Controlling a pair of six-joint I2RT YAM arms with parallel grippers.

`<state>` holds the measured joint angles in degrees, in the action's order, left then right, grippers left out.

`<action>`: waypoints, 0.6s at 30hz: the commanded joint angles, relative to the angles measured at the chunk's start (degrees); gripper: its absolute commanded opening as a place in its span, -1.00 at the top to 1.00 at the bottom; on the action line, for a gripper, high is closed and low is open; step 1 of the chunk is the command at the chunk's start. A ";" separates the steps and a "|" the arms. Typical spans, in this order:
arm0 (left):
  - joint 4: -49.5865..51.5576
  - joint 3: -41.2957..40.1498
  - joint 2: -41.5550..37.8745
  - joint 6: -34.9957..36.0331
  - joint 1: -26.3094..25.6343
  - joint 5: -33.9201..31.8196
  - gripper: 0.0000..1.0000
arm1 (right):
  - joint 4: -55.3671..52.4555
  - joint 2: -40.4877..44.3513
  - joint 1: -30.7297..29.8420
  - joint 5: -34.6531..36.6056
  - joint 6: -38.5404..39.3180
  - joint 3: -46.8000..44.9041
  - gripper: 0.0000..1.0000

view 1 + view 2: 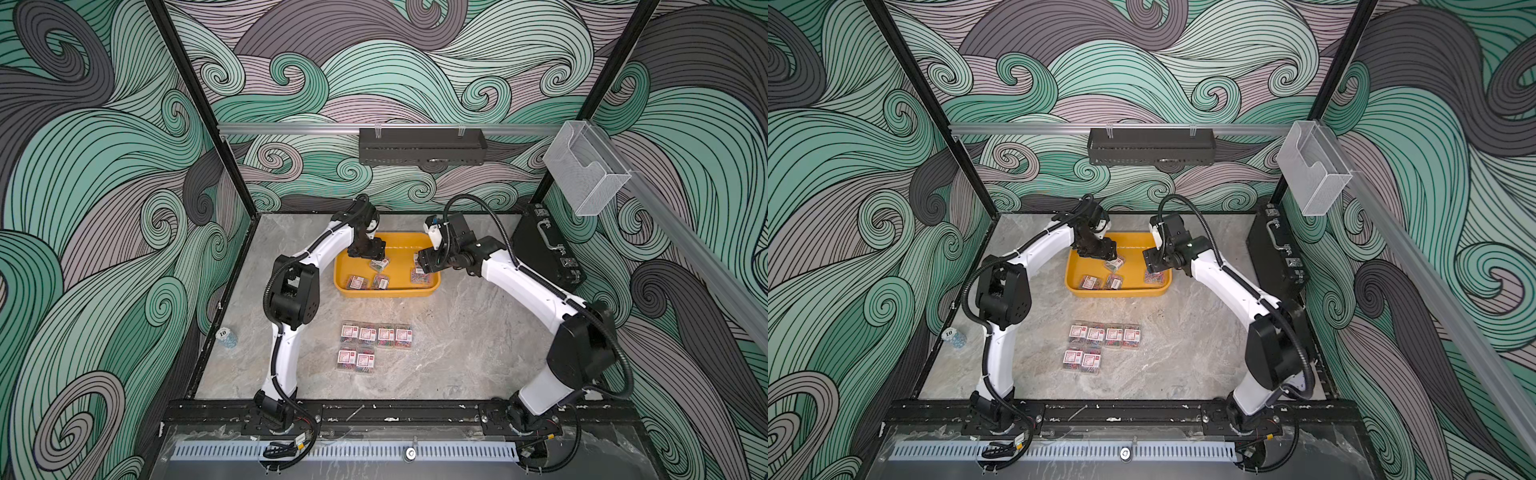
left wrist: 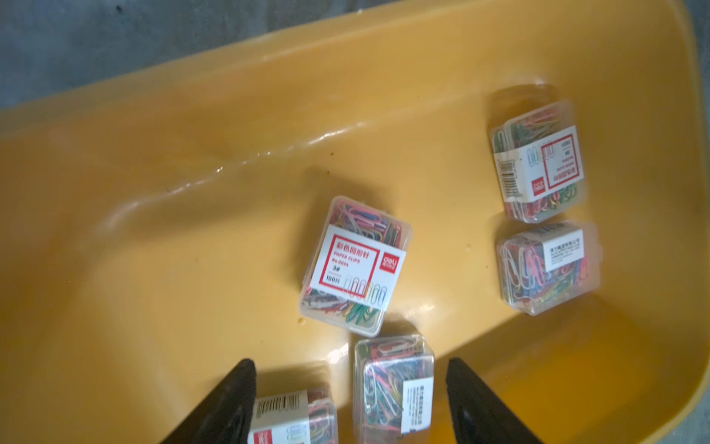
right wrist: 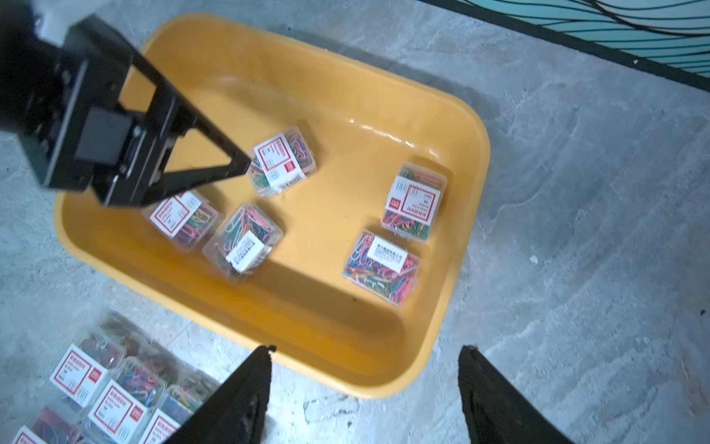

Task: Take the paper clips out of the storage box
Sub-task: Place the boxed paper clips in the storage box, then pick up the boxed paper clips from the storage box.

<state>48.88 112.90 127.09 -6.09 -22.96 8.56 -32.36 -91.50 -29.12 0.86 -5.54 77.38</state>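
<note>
While left pincer [image 2: 349, 363] and right pincer [image 3: 367, 349] gape empty, paper clips [image 2: 355, 265] in storage box [image 2: 192, 153] read "deli", "3#"

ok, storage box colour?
Yellow-orange; the storage box shows best in the right wrist view.

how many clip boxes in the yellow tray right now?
5. One box in the middle of the tray, two side by side by its near wall, two together at its end on the robot's right. None seems hidden.
</note>
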 commanded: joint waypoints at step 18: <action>6.93 14.23 14.03 10.42 -1.54 0.27 -0.51 | 3.28 11.47 0.21 -2.40 -7.83 -15.91 -0.57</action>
<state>53.15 124.84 139.39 3.03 -23.92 9.98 -29.32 -81.76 -29.02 -1.37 -12.49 61.67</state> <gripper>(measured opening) 0.757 0.786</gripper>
